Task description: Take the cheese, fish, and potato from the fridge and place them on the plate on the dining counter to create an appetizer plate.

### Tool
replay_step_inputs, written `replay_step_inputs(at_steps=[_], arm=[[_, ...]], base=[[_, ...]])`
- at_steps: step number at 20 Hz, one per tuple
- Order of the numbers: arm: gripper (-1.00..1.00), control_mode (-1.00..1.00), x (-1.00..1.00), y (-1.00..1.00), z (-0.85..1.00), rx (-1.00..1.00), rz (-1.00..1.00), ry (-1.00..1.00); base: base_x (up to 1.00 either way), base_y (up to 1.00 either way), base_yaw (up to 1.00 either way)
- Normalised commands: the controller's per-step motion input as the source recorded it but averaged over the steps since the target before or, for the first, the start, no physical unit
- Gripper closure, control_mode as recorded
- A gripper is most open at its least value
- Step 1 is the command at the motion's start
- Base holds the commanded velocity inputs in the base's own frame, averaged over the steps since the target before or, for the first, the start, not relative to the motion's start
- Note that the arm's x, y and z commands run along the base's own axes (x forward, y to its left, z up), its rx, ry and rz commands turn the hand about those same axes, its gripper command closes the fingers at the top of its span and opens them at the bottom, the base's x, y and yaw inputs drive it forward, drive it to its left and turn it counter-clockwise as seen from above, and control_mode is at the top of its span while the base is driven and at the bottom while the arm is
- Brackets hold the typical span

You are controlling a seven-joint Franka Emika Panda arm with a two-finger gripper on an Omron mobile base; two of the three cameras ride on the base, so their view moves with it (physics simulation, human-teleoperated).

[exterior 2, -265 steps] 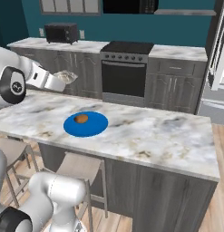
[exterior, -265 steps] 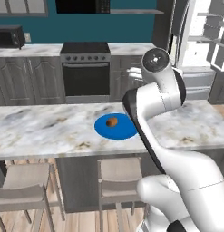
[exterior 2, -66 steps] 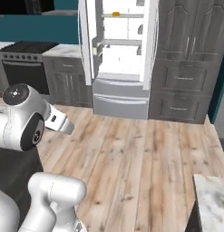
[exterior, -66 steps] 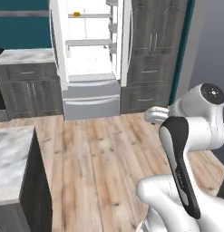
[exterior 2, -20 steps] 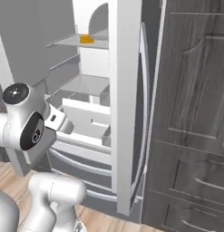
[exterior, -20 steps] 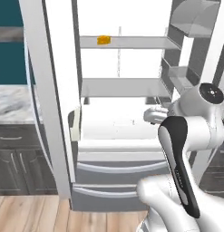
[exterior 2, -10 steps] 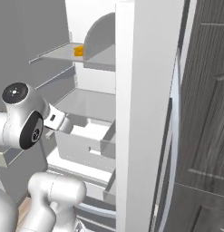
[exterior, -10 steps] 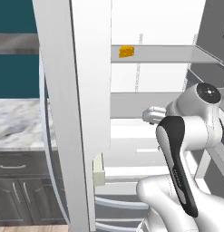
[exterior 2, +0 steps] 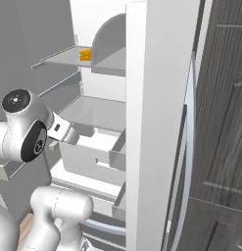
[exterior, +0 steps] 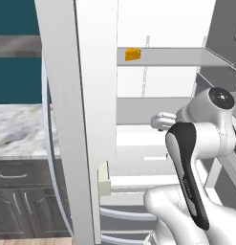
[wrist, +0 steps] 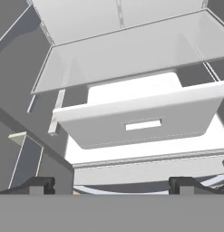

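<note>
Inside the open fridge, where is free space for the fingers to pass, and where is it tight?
The upper shelf is bare right of the cheese. The glass shelf above the white drawer is bare too. It is tight at the left, beside the open fridge door.

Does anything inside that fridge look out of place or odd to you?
Nothing looks spilled or broken. The white drawer under the glass shelf stands pulled partway out, and a lone cheese sits on an upper shelf. The robot's hand is open, holding nothing.
</note>
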Motion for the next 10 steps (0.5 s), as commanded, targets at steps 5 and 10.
replay_step_inputs(at_steps=[5, 10], arm=[[-1.00, 1.00, 0.00, 0.00, 0.00, 0.00, 0.00, 0.00], [-1.00, -1.00, 0.00, -0.01, 0.11, 0.00, 0.04, -0.03]], base=[[0.01, 0.00, -0.02], [0.00, 0.00, 0.00]])
